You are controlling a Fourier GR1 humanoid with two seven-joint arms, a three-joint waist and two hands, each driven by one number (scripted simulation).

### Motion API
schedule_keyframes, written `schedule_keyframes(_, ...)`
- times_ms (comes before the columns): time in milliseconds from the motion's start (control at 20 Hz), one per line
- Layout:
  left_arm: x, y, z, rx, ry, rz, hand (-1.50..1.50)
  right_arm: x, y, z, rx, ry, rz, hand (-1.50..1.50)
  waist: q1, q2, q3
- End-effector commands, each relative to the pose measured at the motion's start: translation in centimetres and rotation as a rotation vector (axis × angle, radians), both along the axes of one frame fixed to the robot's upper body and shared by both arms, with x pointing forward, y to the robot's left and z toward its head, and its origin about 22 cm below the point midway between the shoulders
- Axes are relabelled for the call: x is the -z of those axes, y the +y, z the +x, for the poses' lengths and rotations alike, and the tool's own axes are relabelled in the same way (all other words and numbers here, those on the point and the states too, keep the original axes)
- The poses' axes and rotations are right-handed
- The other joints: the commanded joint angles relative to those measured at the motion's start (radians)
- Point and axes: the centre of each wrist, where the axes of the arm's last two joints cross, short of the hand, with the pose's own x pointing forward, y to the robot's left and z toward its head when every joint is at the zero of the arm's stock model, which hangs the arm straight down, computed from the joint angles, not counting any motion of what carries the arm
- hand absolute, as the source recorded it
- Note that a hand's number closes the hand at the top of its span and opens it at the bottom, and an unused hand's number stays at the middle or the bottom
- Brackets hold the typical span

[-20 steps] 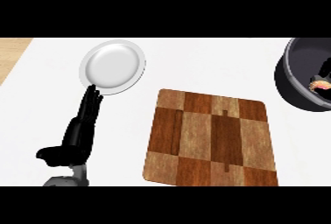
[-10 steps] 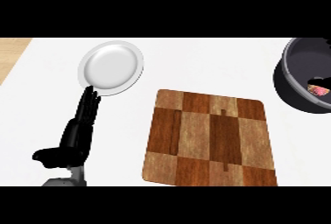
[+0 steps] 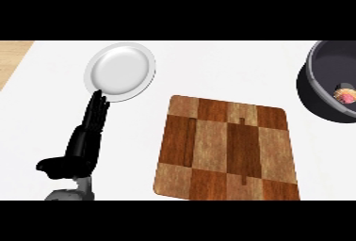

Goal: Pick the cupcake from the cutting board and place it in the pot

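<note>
You see the small pink and brown cupcake (image 3: pixel 343 94) lying inside the round dark grey pot (image 3: pixel 313 89) at the right edge. The checked wooden cutting board (image 3: pixel 226 150) lies flat on the white worktop (image 3: pixel 208 66). Your left hand (image 3: pixel 87 136) rests with fingers straight and pressed together, tips by the shiny white plate (image 3: pixel 120 71).

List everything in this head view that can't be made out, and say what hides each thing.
- Right robot hand: not in view at all.
- Pot: right side cut off by the picture's edge.
- Cupcake in the pot: partly cut off at the same edge, too small for detail.
- Cutting board: near edge cut off by the lower edge.
- Left forearm below the left robot hand: cut off there too.
</note>
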Motion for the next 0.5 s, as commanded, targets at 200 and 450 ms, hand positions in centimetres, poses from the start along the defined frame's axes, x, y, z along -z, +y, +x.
schedule_keyframes(200, 0.3, -0.1, 0.4, -0.002, 0.005, -0.003, 0.0, -0.7, -3.3, -3.0, 0.023, -0.09, 0.08, -1.5, 0.003, 0.008, 0.002)
schedule_keyframes(450, 0.0, -0.9, 0.7, 0.01, -0.005, -0.001, 0.0, -1.5, -4.8, -4.4, 0.036, -0.129, 0.072, -1.5, 0.007, 0.008, 0.003)
